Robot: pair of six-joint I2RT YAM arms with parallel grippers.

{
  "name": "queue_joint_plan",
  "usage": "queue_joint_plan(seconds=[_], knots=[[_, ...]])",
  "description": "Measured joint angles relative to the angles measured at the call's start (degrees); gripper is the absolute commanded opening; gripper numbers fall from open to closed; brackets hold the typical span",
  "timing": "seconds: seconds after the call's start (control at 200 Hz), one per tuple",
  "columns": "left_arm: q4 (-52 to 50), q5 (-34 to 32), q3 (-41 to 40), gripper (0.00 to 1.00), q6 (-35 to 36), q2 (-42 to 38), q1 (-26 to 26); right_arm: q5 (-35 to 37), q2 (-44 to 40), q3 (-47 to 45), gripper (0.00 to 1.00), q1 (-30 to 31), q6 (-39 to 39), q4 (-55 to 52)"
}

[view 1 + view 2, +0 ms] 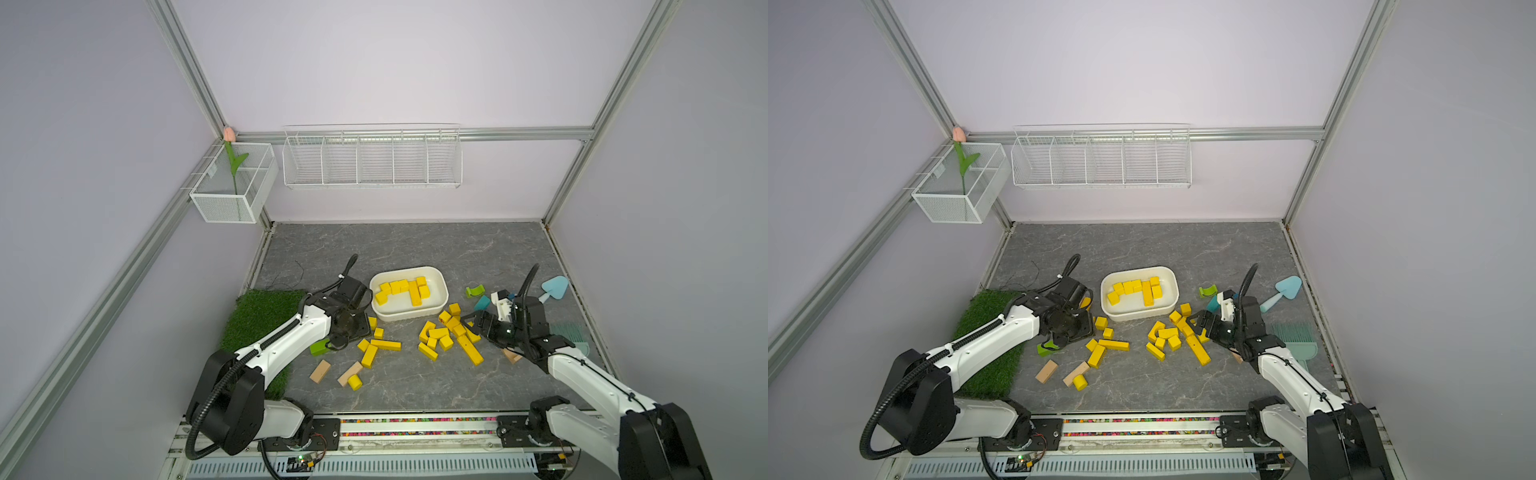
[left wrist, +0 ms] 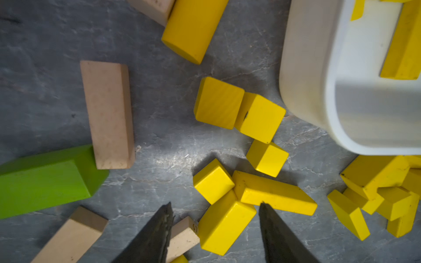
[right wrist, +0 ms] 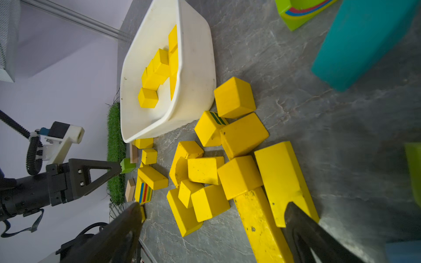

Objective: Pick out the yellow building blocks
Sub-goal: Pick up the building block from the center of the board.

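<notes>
left gripper [image 2: 216, 203] is set part-spread astride a yellow block [image 2: 225, 225], likely lined up for a pinch, nothing gripped; right gripper [image 3: 213, 205] is held wide and empty over the pile [image 3: 205, 173] by the tub [image 1: 399, 316], where some yellow blocks [image 1: 401, 289] are already binned, the rest left loose around it.
</notes>
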Motion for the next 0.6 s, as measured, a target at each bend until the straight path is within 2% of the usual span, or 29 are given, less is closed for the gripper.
queue_joint_plan(seconds=[0.08, 0.31, 0.6], knots=[[0.6, 0.8, -0.7, 0.54, -0.7, 1.2, 0.0, 0.2, 0.0, 0.0, 0.98, 0.0, 0.0, 1.0], [3.6, 2.9, -1.5, 0.51, -1.4, 5.8, 0.0, 0.2, 1.5, 0.0, 0.98, 0.0, 0.3, 3.2], [5.5, 3.8, -1.5, 0.54, -1.5, 8.9, 0.0, 0.2, 2.8, 0.0, 0.98, -0.1, 0.4, 4.3]])
